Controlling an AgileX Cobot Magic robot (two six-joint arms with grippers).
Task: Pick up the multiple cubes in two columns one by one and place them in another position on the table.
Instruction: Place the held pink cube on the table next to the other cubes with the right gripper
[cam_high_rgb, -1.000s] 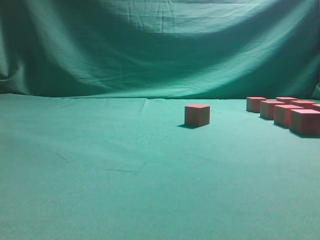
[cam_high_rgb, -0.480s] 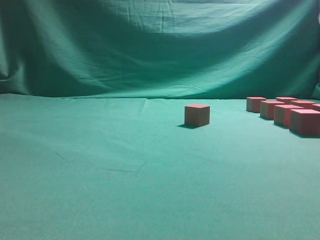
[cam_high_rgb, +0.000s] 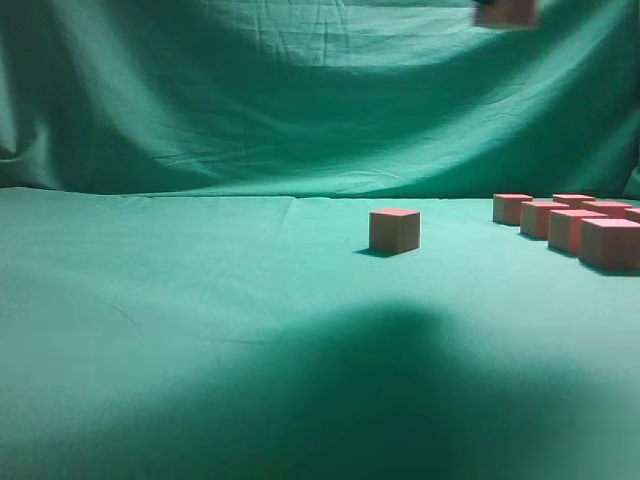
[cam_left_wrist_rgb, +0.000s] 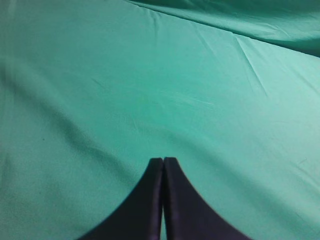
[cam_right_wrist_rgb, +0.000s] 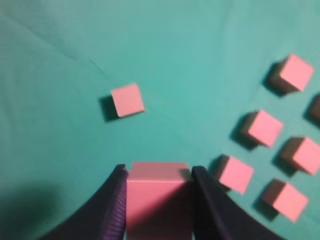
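Observation:
My right gripper is shut on one pink cube, held high above the table. In the exterior view that held cube is a blur at the top edge. Below it a lone cube sits apart on the cloth, also seen mid-table. Several more cubes lie in two columns to the right, at the right edge in the exterior view. My left gripper is shut and empty over bare cloth; no cube shows in its view.
A draped green curtain hangs behind the table. A broad dark shadow lies on the cloth in front of the lone cube. Bare cloth stretches left of the lone cube.
The held cube has come into view at the top of the exterior view, moving left. A large shadow has spread over the front of the table. The cubes on the cloth stay put.

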